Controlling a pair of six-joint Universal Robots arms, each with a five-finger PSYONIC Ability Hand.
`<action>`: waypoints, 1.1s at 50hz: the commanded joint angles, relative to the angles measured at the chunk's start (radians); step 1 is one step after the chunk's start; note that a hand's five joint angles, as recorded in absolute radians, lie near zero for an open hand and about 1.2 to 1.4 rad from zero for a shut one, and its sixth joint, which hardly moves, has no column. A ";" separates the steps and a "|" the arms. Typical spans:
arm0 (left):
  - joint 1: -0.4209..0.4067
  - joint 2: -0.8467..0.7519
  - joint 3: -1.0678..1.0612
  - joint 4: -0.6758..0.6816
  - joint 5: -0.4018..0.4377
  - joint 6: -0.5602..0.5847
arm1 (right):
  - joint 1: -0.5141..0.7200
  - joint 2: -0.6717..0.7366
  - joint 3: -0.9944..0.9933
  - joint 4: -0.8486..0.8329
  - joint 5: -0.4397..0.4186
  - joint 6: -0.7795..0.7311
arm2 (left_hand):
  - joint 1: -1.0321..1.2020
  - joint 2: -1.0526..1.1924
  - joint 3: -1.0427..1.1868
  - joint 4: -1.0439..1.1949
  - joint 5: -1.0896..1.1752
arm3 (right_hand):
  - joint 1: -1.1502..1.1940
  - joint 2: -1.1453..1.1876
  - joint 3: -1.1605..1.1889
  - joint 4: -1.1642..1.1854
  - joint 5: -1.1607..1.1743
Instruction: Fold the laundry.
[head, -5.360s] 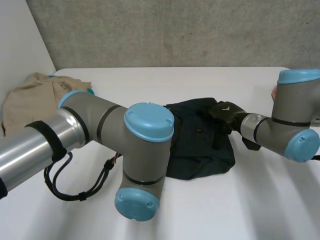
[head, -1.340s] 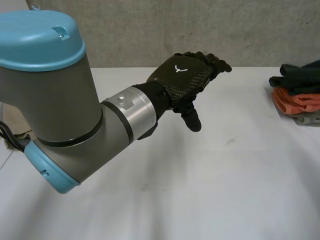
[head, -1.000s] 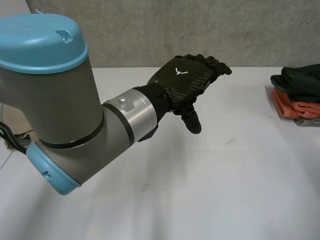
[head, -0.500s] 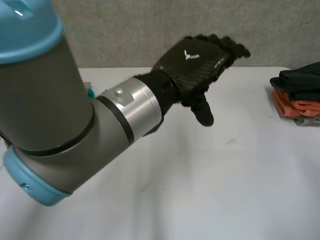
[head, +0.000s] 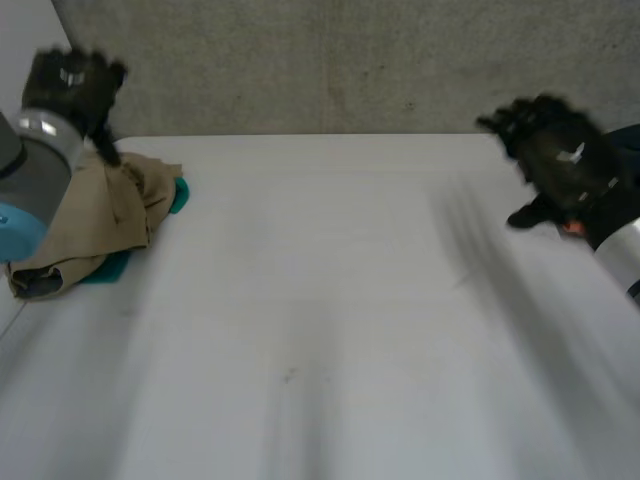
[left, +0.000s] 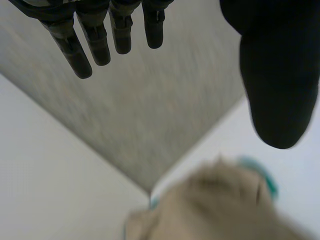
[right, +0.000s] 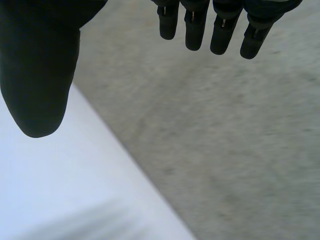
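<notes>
A crumpled tan garment (head: 95, 215) lies at the table's far left, on top of a teal cloth (head: 178, 193). My left hand (head: 70, 85) hovers above this pile with its fingers straight and nothing in them. In the left wrist view the left hand (left: 82, 50) is spread wide, and the tan garment (left: 220, 205) with a teal edge (left: 262, 175) lies below the hand. My right hand (head: 560, 160) is raised at the table's right side, open and empty. The right wrist view shows the right hand (right: 40, 75) with thumb and fingers apart over the white table (right: 50, 190).
A sliver of orange cloth (head: 572, 228) peeks out from behind the right hand. The grey wall (head: 320, 60) runs along the table's back edge. The white table (head: 320, 300) is bare across its middle and front.
The left arm has swung from the table's middle to the far left, over the tan pile. The right hand has come in at the right, covering the stack of folded clothes.
</notes>
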 joint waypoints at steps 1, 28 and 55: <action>0.178 -0.337 0.078 0.065 0.140 0.239 | 0.032 0.011 0.122 0.014 0.005 -0.081 | 0.003 -0.012 -0.016 -0.010 -0.024 | -0.057 -0.046 -0.043 -0.033 -0.050; 0.025 -0.167 0.113 0.068 0.107 -0.097 | -0.044 -0.044 0.138 0.086 0.091 -0.093 | 1.200 1.185 1.181 1.187 1.174 | -0.057 -0.046 -0.043 -0.033 -0.050; -0.635 -0.153 0.110 -0.030 -0.056 -0.468 | -0.043 -0.091 0.130 0.172 0.149 -0.081 | 0.044 0.029 0.025 0.031 0.018 | -0.057 -0.046 -0.043 -0.033 -0.050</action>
